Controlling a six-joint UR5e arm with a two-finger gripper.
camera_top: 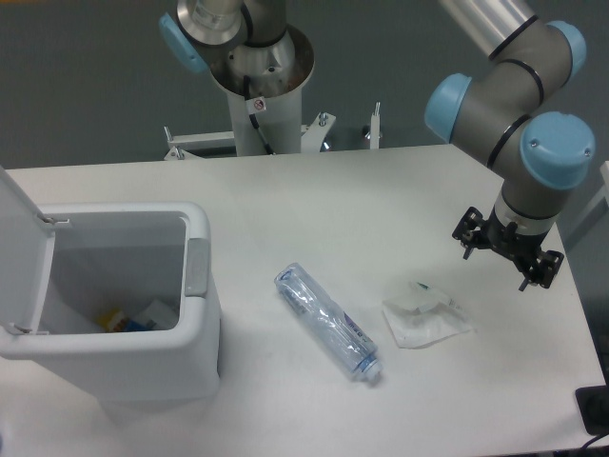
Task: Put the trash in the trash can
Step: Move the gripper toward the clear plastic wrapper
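A long clear plastic bottle (328, 324) with a bluish label lies on the white table, its white cap pointing to the near right. To its right rests a small crumpled white wrapper (424, 320). At the left stands the white trash can (162, 367) with its lid flipped up; a grey latch tab (197, 267) sits on its right rim. My gripper (507, 249) hangs above the table at the right, up and to the right of the wrapper. Its black fingers are spread and nothing is between them.
Inside the trash can lie a few small items (133, 319), one yellow and blue. The arm's base column (257, 105) rises at the table's far edge. The table's right edge runs close past the gripper.
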